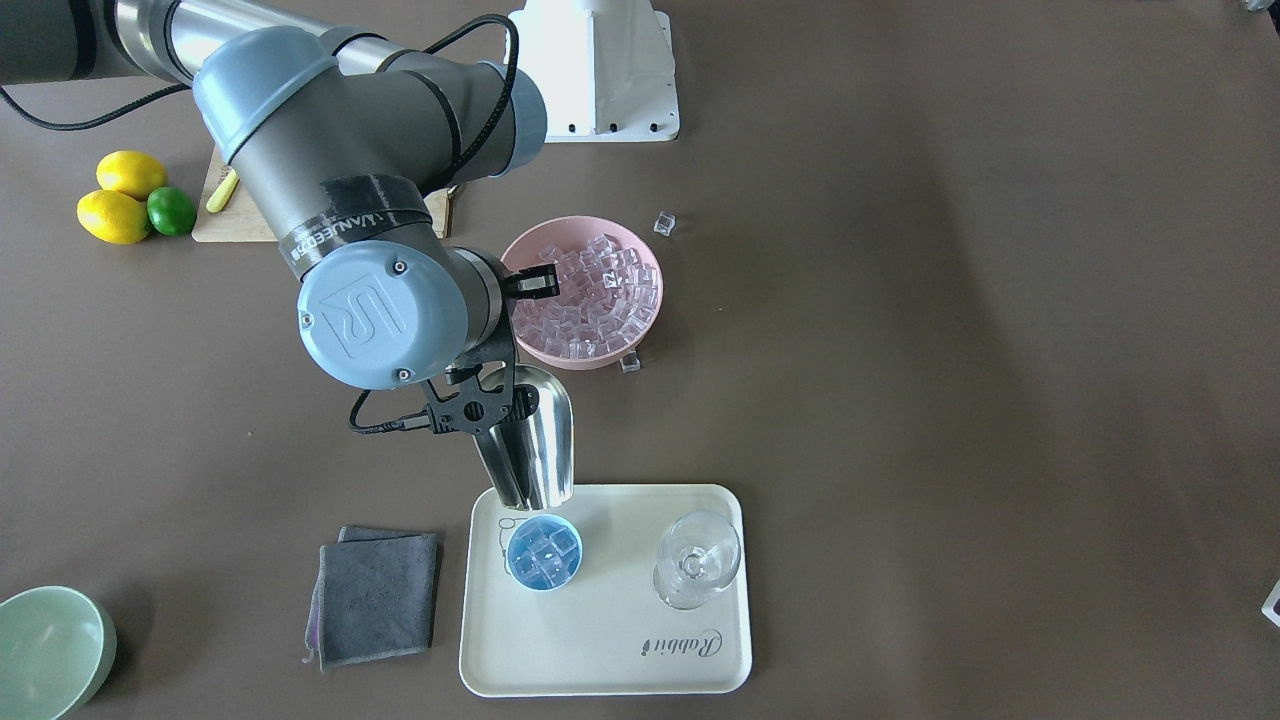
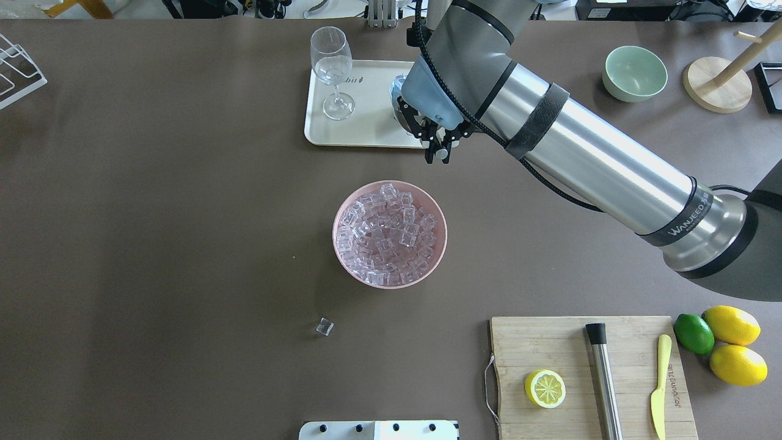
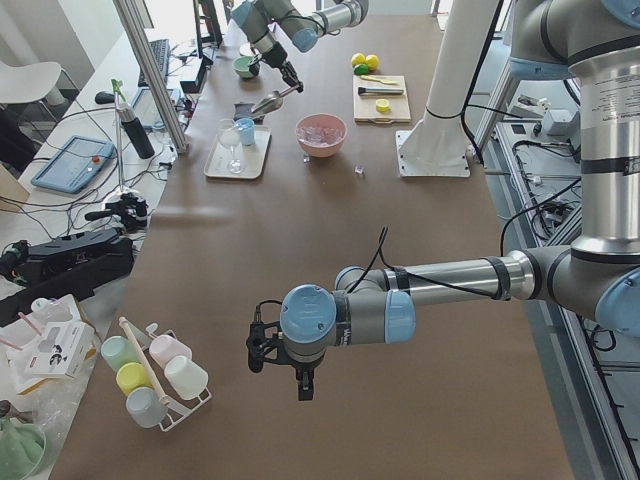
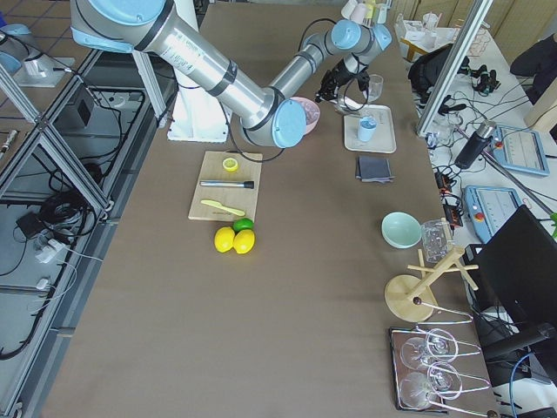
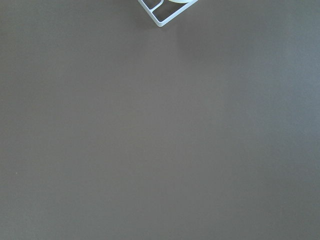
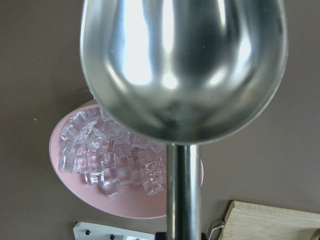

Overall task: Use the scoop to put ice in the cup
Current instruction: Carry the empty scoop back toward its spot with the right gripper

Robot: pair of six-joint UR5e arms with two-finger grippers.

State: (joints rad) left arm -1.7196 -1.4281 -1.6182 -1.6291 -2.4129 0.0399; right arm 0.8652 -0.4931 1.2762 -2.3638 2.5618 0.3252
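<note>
My right gripper [image 2: 437, 153] is shut on the rod handle [image 6: 184, 190] of the steel scoop [image 1: 530, 440]. The scoop hangs tilted, open side up, just above the light-blue cup [image 1: 544, 553]. The cup stands on the cream tray [image 1: 620, 640] and holds several clear ice cubes. In the right wrist view the scoop's trough [image 6: 185, 65] is empty. A pink bowl [image 1: 640, 340] full of ice [image 1: 590, 295] sits behind the scoop. In the overhead view the arm hides most of the cup [image 2: 397, 91]. My left gripper [image 3: 298, 385] hovers over bare table far away; I cannot tell if it is open or shut.
A clear stemmed glass [image 1: 697, 560] stands on the tray beside the cup. A grey cloth [image 1: 378, 595] and a pale green bowl [image 1: 50, 650] lie nearby. Loose ice cubes [image 1: 665, 223] [image 1: 630, 362] lie by the pink bowl. A cutting board [image 2: 586, 366] holds a half lemon, steel cylinder and yellow knife.
</note>
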